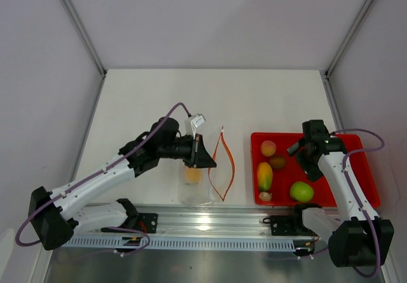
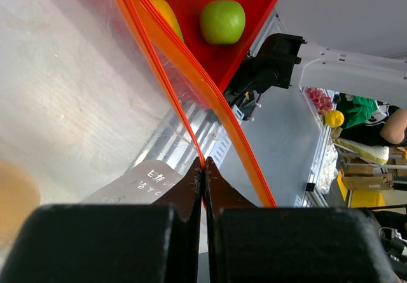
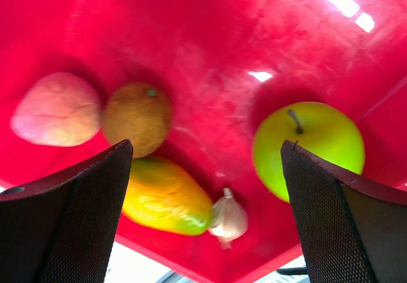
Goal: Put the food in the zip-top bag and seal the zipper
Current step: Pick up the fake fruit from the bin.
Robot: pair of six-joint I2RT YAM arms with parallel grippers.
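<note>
the left gripper (image 2: pixel 203 166) is pinching the limp, likely slippery zip-top bag (image 1: pixel 197 194) by its firmer zipper (image 2: pixel 222 114), the right gripper (image 3: pixel 206 168) hanging wide open.

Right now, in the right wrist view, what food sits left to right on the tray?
Left to right: peach → mango → beige piece → apple. The brown ball overlaps the mango, so it is left out.

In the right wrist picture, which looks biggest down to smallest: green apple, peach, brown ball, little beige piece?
Largest: green apple. Then peach and brown ball, too alike to rank. Smallest: beige piece.
</note>
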